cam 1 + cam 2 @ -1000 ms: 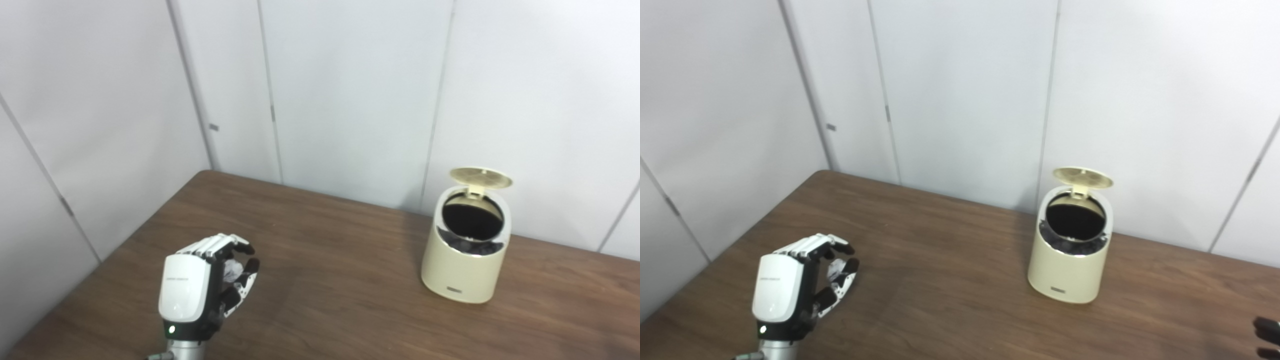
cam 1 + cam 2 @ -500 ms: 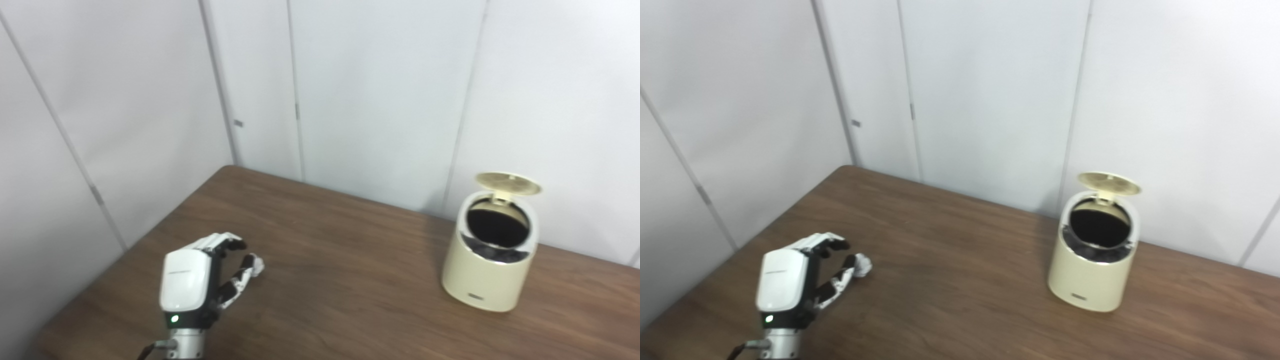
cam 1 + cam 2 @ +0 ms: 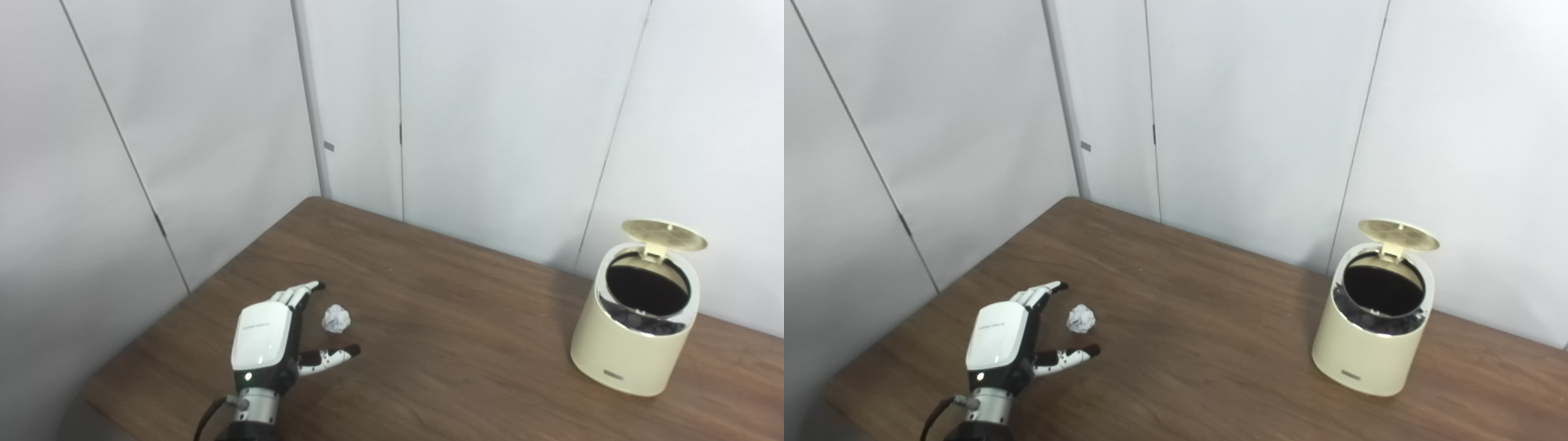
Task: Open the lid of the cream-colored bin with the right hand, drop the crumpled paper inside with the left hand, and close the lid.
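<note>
The dark brown wooden table [image 3: 465,343] looks matt and grained; the cream-coloured plastic bin [image 3: 631,349] smooth, faintly glossy; the small white crumpled paper ball [image 3: 336,318] rough.

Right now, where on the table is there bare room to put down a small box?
The wide stretch of table between the paper ball and the bin is bare, and so is the far corner toward the wall. It is crowded only at the near left, where the open left robot hand hovers beside the paper ball.

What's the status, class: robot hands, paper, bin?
Left robot hand open, empty; right out of view. Crumpled paper on table, between fingers and thumb. Bin lid up. Path clear.
</note>
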Robot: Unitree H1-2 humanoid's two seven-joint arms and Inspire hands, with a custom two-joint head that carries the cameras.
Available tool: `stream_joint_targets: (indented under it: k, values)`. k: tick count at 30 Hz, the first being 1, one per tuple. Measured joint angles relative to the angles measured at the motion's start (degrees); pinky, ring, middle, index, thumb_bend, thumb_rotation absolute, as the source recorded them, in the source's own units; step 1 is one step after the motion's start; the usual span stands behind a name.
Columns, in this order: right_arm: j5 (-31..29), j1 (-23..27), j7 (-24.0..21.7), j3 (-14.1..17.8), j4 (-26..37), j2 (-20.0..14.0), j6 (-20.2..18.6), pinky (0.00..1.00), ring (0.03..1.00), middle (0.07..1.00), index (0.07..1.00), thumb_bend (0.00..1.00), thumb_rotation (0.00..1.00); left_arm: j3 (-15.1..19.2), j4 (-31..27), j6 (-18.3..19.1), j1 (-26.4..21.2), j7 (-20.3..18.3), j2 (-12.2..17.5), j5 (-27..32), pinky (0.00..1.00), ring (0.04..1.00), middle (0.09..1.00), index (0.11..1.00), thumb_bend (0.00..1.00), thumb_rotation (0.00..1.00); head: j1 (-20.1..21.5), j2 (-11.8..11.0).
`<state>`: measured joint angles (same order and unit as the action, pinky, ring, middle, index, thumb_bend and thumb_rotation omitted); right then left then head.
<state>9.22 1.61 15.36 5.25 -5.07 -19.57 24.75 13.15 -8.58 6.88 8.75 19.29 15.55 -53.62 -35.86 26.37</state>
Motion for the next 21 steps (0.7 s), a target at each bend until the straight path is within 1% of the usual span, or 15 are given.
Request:
stream_joint_targets:
  k: [3, 8, 10, 14, 16, 18, 21]
  values:
    - [-0.4, 0.1, -0.6, 0.0, -0.2, -0.1, 0.0, 0.56, 0.693, 0.711, 0.687, 0.33, 0.87, -0.5, 0.0, 1.5, 0.0, -1.6, 0.2, 0.3, 0.70, 0.827, 0.866, 0.880, 1.00, 0.52, 0.1, 0.0]
    - [-0.8, 0.1, -0.8, 0.0, -0.2, -0.2, 0.0, 0.56, 0.694, 0.714, 0.691, 0.34, 0.88, -1.2, 0.0, 3.7, -0.3, -3.2, 0.5, 0.5, 0.72, 0.844, 0.880, 0.896, 1.00, 0.53, 0.4, -0.2]
    - [-0.8, 0.1, -0.8, 0.0, -0.2, -0.2, 0.0, 0.56, 0.693, 0.715, 0.691, 0.34, 0.88, -1.3, 0.0, 4.3, -0.4, -4.0, 0.7, 0.6, 0.69, 0.820, 0.861, 0.882, 1.00, 0.52, 0.5, -0.3]
    - [-0.8, 0.1, -0.8, 0.0, -0.3, -0.2, 0.0, 0.56, 0.694, 0.714, 0.689, 0.34, 0.87, -1.6, 0.0, 5.4, -0.9, -4.2, 1.2, 1.0, 0.62, 0.761, 0.816, 0.836, 1.00, 0.49, 0.7, -0.2]
    - [-0.9, 0.1, -0.9, 0.0, -0.3, -0.2, 0.0, 0.56, 0.690, 0.712, 0.687, 0.33, 0.85, -1.6, 0.0, 5.9, -1.5, -4.9, 1.5, 1.7, 0.61, 0.748, 0.802, 0.818, 1.00, 0.47, 0.9, -0.3]
    - [-0.9, 0.1, -0.9, 0.0, -0.3, -0.2, 0.0, 0.55, 0.684, 0.709, 0.686, 0.32, 0.86, -2.0, 0.1, 6.9, -2.3, -6.5, 2.2, 2.3, 0.60, 0.734, 0.788, 0.805, 1.00, 0.47, 1.1, -0.3]
    - [-0.8, 0.1, -0.8, 0.0, -0.2, -0.2, 0.0, 0.55, 0.685, 0.708, 0.684, 0.32, 0.86, -2.5, 1.2, 8.0, -3.5, -7.6, 2.6, 2.7, 0.57, 0.701, 0.759, 0.775, 1.00, 0.47, 1.2, -0.4]
